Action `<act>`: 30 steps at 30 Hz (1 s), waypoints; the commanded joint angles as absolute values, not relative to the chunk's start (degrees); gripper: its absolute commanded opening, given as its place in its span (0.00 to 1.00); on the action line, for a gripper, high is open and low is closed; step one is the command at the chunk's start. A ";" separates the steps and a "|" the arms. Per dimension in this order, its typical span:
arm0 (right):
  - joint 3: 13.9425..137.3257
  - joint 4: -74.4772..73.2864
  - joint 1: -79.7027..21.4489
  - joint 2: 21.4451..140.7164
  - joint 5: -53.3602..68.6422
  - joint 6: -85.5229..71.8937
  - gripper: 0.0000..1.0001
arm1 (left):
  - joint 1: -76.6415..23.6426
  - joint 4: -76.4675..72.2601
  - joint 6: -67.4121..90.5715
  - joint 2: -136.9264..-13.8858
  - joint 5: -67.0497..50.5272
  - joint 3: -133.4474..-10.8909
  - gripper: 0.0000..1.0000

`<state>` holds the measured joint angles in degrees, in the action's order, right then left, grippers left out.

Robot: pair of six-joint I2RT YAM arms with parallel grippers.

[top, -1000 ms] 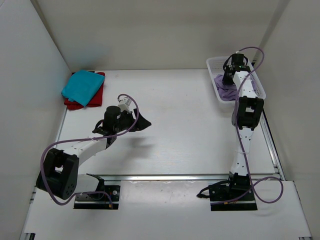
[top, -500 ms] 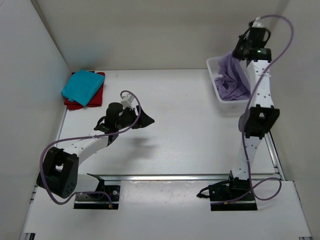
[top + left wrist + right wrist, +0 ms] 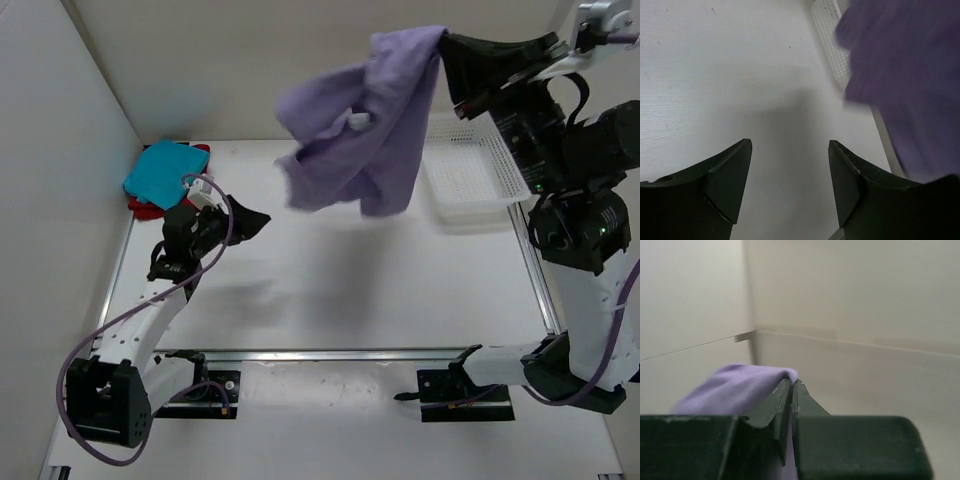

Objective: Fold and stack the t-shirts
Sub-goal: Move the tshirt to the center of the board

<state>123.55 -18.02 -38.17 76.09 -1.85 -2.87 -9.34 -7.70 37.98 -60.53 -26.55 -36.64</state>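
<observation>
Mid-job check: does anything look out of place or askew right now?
Nothing damaged or spilled. The pale lavender cloth t-shirt hangs crumpled in mid-air, pinched at one edge by the right tool. In the far-left corner, the folded teal t-shirt sits skewed on the red t-shirt, red showing beyond it.

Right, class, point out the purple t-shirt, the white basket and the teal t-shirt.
purple t-shirt (image 3: 365, 125), overhead view, middle of the hanging cloth.
white basket (image 3: 468, 178), overhead view, its bare floor.
teal t-shirt (image 3: 158, 166), overhead view, middle of its folded top.
</observation>
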 commanded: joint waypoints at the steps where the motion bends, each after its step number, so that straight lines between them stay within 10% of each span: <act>1: 118.33 -17.32 -25.11 80.86 7.41 -12.61 0.01 | -8.43 -4.23 37.54 -57.66 -26.64 -35.77 0.73; 8: 65.38 14.43 -10.21 72.25 27.84 -29.50 0.00 | -4.83 -5.09 38.32 -53.35 -25.41 -27.78 0.74; 14: 50.02 23.30 -11.24 80.85 29.99 -31.57 0.00 | -12.28 -3.44 36.04 -54.14 -18.82 -22.86 0.73; 26: 79.05 0.84 -5.54 96.80 19.43 -26.56 0.00 | -23.12 6.86 30.76 -60.11 -1.32 -24.17 0.75; 30: 104.82 -24.38 -7.72 108.27 13.30 -21.19 0.24 | -23.47 3.70 31.63 -63.28 -0.78 -23.99 0.79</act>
